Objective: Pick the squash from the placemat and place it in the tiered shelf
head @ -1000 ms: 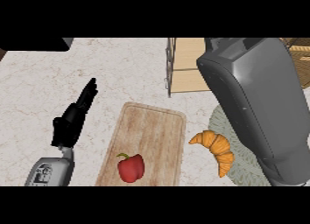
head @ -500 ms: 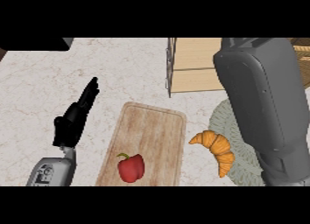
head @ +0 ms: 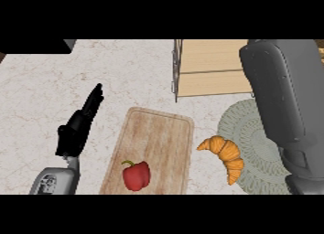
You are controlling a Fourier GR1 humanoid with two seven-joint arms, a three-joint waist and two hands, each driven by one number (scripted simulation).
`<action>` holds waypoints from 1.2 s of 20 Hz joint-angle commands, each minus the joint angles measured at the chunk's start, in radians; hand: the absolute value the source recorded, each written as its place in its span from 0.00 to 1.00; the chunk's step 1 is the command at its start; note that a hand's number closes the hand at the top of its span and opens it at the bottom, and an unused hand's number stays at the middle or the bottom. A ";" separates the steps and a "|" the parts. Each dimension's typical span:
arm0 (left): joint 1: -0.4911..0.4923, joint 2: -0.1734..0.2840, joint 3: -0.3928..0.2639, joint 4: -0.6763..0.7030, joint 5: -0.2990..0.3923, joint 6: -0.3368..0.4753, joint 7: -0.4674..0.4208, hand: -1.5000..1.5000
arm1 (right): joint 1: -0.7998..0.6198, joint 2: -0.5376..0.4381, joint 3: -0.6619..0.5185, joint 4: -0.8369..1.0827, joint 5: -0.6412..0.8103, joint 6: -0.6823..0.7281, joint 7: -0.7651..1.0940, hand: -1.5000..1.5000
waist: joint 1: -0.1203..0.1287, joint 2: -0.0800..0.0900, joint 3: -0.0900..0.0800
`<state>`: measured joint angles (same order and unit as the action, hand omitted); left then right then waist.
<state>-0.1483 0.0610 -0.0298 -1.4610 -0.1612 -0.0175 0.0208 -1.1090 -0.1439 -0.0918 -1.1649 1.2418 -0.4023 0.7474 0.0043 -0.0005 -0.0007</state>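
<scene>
Landmark: wooden cutting board (head: 158,137), lying on the pale speckled surface (head: 36,96).
- Red bell pepper (head: 136,175): on the board's near end.
- Croissant (head: 225,156): just right of the board, overlapping the left edge of the round woven placemat (head: 240,123).
- Tiered shelf (head: 208,68): beyond the board, to the right.
- Squash: cannot tell where; none visible.
- Left robot hand (head: 80,125): left of the board, fingers straight, released, holding nothing.
- Right forearm (head: 286,105): across the placemat; its robot hand is out of sight.

Pale marbled counter (head: 36,96) bearing a wooden cutting board (head: 158,137), a round grey-green placemat (head: 249,137) beside it, and a wooden tiered shelf (head: 212,68) behind.
</scene>
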 commanded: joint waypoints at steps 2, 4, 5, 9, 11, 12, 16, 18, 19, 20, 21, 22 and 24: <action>0.001 -0.005 -0.004 -0.002 0.000 -0.002 -0.012 0.50 | 0.029 -0.011 0.004 -0.025 0.113 0.055 0.149 0.00 | -0.005 -0.002 0.000; -0.022 0.041 0.052 0.041 0.039 -0.041 -0.047 0.50 | 0.027 0.007 0.014 -0.047 0.119 0.066 0.170 0.00 | -0.003 -0.001 0.000; -0.026 -0.001 0.014 0.039 -0.007 0.010 -0.004 0.50 | 0.123 -0.054 -0.017 -0.177 0.026 0.080 0.081 0.00 | -0.014 -0.003 0.001; -0.051 0.018 0.035 0.028 0.013 -0.009 0.026 0.50 | 0.157 0.015 -0.006 -0.255 0.000 0.030 0.112 0.00 | -0.009 -0.002 0.001; -0.043 0.007 0.022 0.066 -0.016 0.011 -0.026 0.50 | 0.119 0.019 -0.047 -0.217 -0.056 -0.012 0.095 0.00 | -0.004 0.001 0.001; 0.051 0.029 0.008 -0.057 0.016 -0.038 0.025 0.50 | 0.108 0.010 -0.041 -0.252 -0.072 0.037 0.099 0.00 | 0.003 -0.003 0.001; 0.003 0.030 0.023 -0.047 0.014 -0.029 0.040 0.50 | 0.068 0.016 -0.048 -0.250 -0.136 0.055 0.092 0.00 | 0.001 -0.001 0.001; 0.001 0.002 0.005 -0.007 0.003 -0.016 0.000 0.50 | 0.077 0.007 -0.062 -0.224 -0.181 0.051 0.062 0.00 | 0.000 0.001 0.001; -0.033 0.030 0.039 0.024 0.024 -0.038 -0.006 0.50 | 0.015 -0.021 -0.078 -0.237 -0.186 0.075 0.076 0.00 | -0.001 0.000 0.000; 0.007 0.046 0.033 -0.113 0.049 -0.062 0.103 0.50 | 0.073 -0.012 -0.080 -0.264 -0.191 0.037 0.063 0.00 | 0.003 -0.002 0.001; -0.010 0.023 0.022 -0.054 0.029 -0.040 0.063 0.50 | 0.032 -0.004 -0.068 -0.314 -0.167 0.055 0.115 0.00 | -0.002 -0.002 0.001; 0.033 -0.021 -0.023 -0.008 -0.034 0.013 -0.019 0.50 | 0.044 -0.004 -0.088 -0.342 -0.198 0.049 0.115 0.00 | -0.005 -0.002 0.001; 0.006 0.029 0.016 -0.066 0.015 -0.037 0.068 0.50 | 0.029 0.014 -0.126 -0.336 -0.178 -0.065 0.130 0.00 | 0.002 -0.001 0.001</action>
<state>-0.1463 0.0749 -0.0186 -1.5083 -0.1519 -0.0402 0.0638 -1.0647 -0.1416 -0.1778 -1.4613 1.0749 -0.3837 0.8525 0.0041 -0.0018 -0.0001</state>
